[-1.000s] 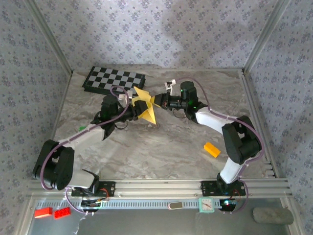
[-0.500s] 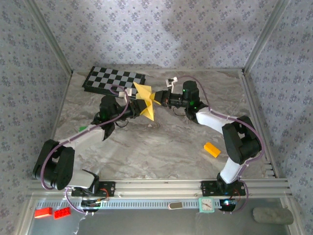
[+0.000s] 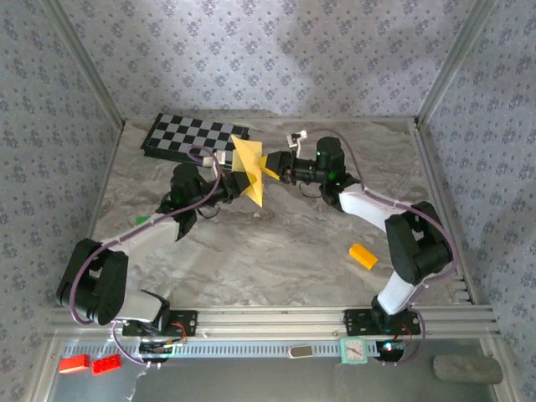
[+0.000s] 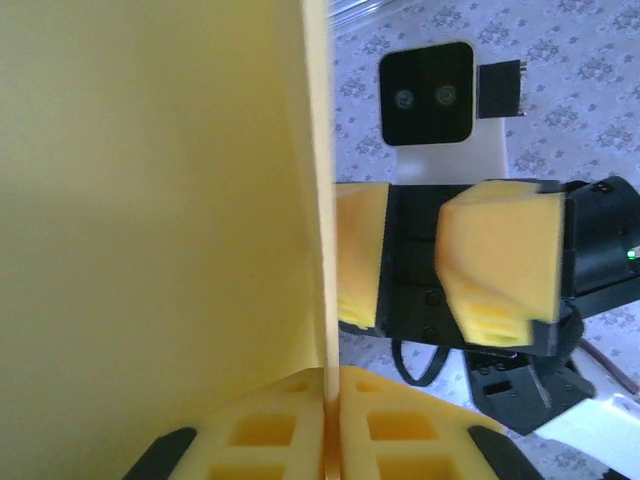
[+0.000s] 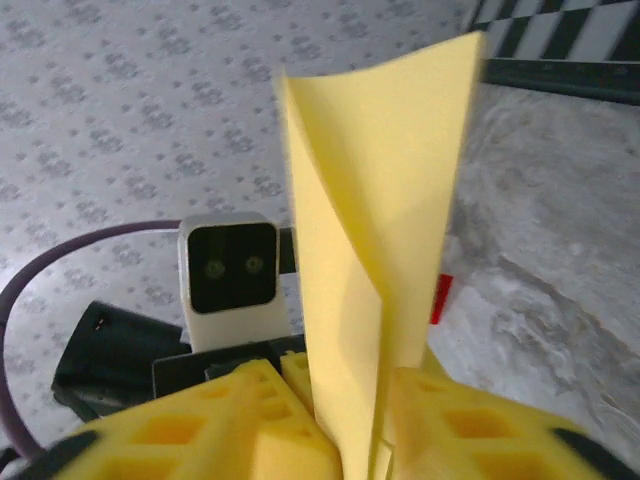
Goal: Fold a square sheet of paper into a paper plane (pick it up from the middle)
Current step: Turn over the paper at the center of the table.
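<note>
Starting at the front of the table [image 3: 285, 251]: the little orange block [image 3: 363, 255] is lying off to the right, well apart from the action.

Further in, both arms are reaching toward the middle and meeting nose to nose. The left gripper [image 3: 237, 183] is coming in from the left and clamping the lower part of the paper [image 3: 249, 171]. On its own camera its fingers [image 4: 250, 435] are pressing together with the sheet edge-on between them.

The right gripper [image 3: 270, 168] is coming in from the opposite side, right up against the same sheet. On its camera the paper is running down between its fingers [image 5: 240, 420]. From the other side, though, its pads [image 4: 500, 265] are looking spread apart, so I honestly can't tell if it's pinching or just straddling.

The paper is hanging in the air off the table, standing nearly upright. Its long axis is running from low and near to high and far, with the tip leaning toward the checkerboard [image 3: 194, 136] at the back.

So the sheet is sitting dead between the two grippers. I'm guessing the right one is letting go of that standing flap while the left is anchoring it.
</note>
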